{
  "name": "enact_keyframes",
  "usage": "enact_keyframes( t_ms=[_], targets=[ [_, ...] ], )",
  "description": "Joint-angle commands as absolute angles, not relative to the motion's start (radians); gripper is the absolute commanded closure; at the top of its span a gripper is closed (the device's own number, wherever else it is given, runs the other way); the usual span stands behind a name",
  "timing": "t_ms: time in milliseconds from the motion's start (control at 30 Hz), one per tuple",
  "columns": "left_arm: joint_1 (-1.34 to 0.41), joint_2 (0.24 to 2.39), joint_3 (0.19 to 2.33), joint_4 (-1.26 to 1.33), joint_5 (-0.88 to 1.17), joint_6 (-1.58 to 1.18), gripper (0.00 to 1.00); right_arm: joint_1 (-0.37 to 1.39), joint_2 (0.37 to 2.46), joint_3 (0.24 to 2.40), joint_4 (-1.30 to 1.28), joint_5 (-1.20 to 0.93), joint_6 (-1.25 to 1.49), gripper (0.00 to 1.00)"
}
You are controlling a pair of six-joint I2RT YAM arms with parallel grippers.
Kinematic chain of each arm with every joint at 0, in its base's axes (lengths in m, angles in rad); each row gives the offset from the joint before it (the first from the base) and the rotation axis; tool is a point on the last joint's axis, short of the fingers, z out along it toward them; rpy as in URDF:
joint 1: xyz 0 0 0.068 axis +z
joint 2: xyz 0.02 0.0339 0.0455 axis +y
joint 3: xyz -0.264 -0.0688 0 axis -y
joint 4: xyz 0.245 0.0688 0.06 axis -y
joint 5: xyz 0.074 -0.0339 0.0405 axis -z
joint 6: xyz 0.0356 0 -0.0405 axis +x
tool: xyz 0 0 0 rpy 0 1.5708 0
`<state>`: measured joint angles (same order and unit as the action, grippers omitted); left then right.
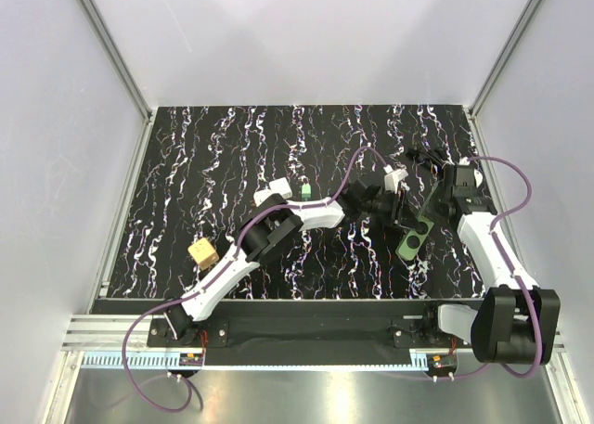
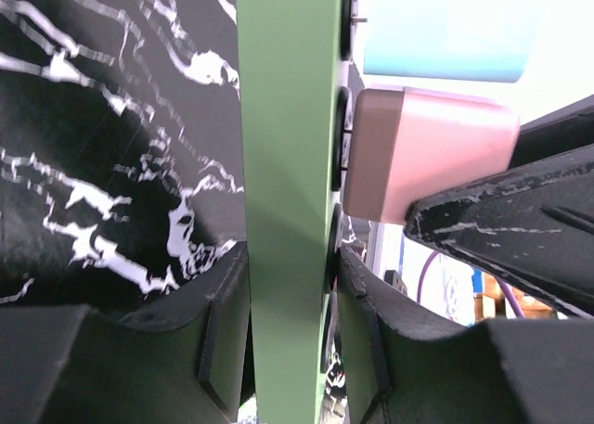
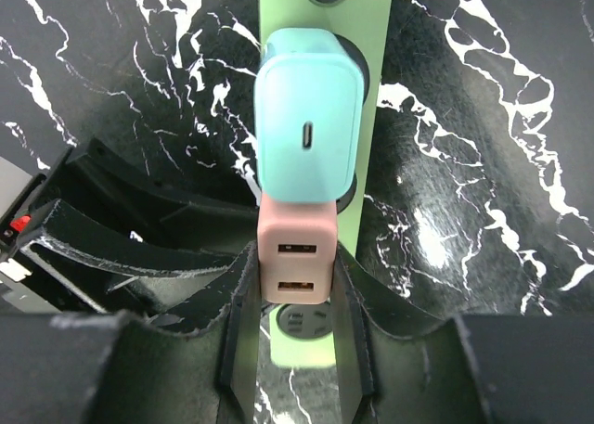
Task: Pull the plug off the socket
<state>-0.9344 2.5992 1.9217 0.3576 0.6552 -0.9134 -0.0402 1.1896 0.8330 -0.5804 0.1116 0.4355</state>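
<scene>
My right gripper (image 3: 293,266) is closed on the pink plug (image 3: 297,243), which is seated in the socket (image 1: 415,231) lying right of the middle of the table (image 1: 232,164). My left gripper (image 2: 290,285) pinches the green strip across its thickness to brace it. The teal plug (image 3: 308,127) nearly touches the pink one (only a narrow gap that I can see), so a slanted pull could lever it. If the left hold is too light, the strip may simply follow the plug.
</scene>
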Motion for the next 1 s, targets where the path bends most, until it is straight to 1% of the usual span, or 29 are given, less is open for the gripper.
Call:
enact_keyframes(
  t_ms=[0,100,200,267,400,467,567,633,767,900,967],
  targets=[
    [-0.897,2.654,1.876,0.202,0.445,-0.865,1.0,-0.026,1.135,0.787,-0.535,0.015,0.471,1.0],
    [-0.897,2.646,1.873,0.206,0.443,-0.861,1.0,-0.026,1.123,0.752,-0.526,0.014,0.476,1.0],
    [-0.897,2.643,1.878,0.203,0.442,-0.857,1.0,-0.023,1.118,0.764,-0.54,0.012,0.476,1.0],
    [-0.897,2.643,1.878,0.201,0.439,-0.856,1.0,-0.006,1.118,0.778,-0.564,0.052,0.476,1.0],
    [-0.897,2.635,1.873,0.204,0.442,-0.851,1.0,0.025,1.152,0.772,-0.574,0.012,0.494,1.0],
    [-0.897,2.631,1.858,0.209,0.439,-0.85,1.0,0.026,1.144,0.782,-0.577,0.07,0.483,1.0],
    [-0.894,2.615,1.812,0.235,0.439,-0.851,1.0,0.006,1.152,0.86,-0.609,0.136,0.453,1.0],
    [-0.887,2.609,1.776,0.27,0.451,-0.87,1.0,-0.063,1.163,0.926,-0.62,0.115,0.431,1.0],
    [-0.879,2.615,1.778,0.284,0.466,-0.881,1.0,-0.121,1.213,0.988,-0.635,0.068,0.405,1.0],
    [-0.881,2.612,1.786,0.281,0.466,-0.879,1.0,-0.123,1.241,0.967,-0.634,-0.033,0.422,1.0],
    [-0.879,2.612,1.786,0.282,0.468,-0.877,1.0,-0.107,1.211,0.934,-0.615,-0.034,0.437,1.0]
  ],
)
